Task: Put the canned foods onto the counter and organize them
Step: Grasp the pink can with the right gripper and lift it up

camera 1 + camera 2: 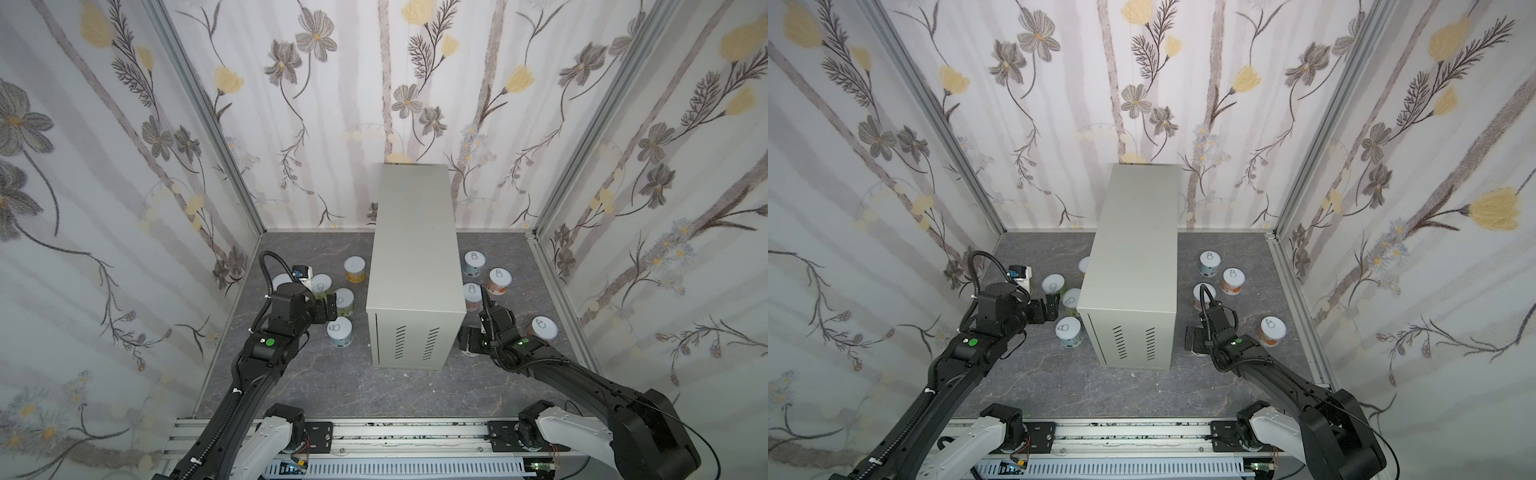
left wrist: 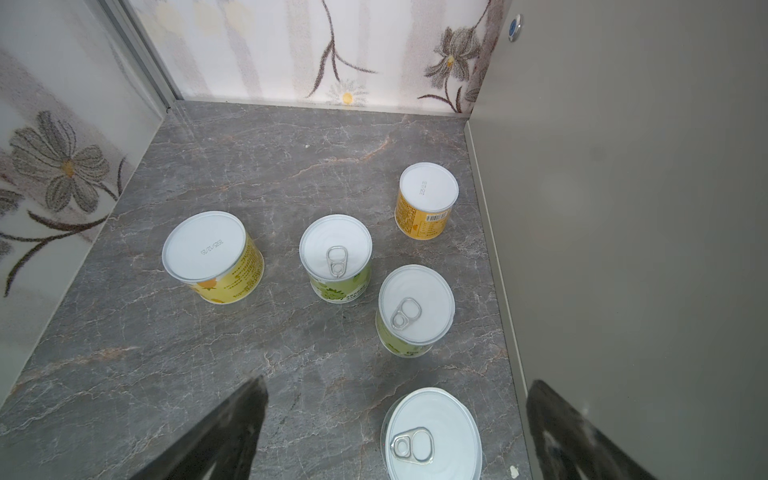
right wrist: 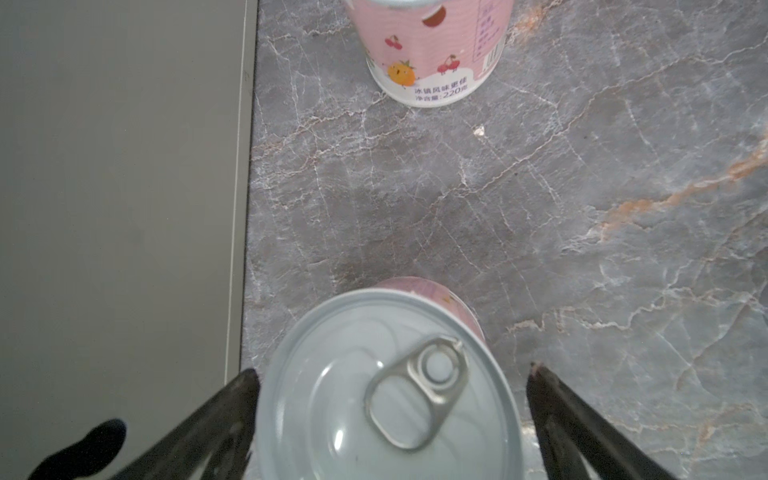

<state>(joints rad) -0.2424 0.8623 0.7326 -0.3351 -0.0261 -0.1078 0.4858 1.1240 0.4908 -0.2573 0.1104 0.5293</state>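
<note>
The counter (image 1: 415, 249) (image 1: 1133, 249), a tall pale grey cabinet with a bare flat top, stands mid-floor. Several canned foods stand left of it: two yellow ones bottom-up (image 2: 208, 253) (image 2: 428, 193), two green ones (image 2: 336, 253) (image 2: 415, 305) and a pale one (image 2: 436, 436) (image 1: 340, 331). My left gripper (image 2: 397, 380) (image 1: 331, 305) hangs open above the floor, just left of that pale can. Several more cans stand right of the counter (image 1: 474, 264) (image 1: 499, 280) (image 1: 543, 328). My right gripper (image 3: 391, 370) (image 1: 467, 340) is open, its fingers astride a pink can (image 3: 386, 395). Another pink can (image 3: 428, 50) stands beyond it.
Floral walls close in the dark marbled floor (image 1: 332, 386) on three sides. A metal rail (image 1: 395, 436) carrying both arm bases runs along the front. The counter's side wall (image 3: 124, 208) stands close beside my right gripper's finger.
</note>
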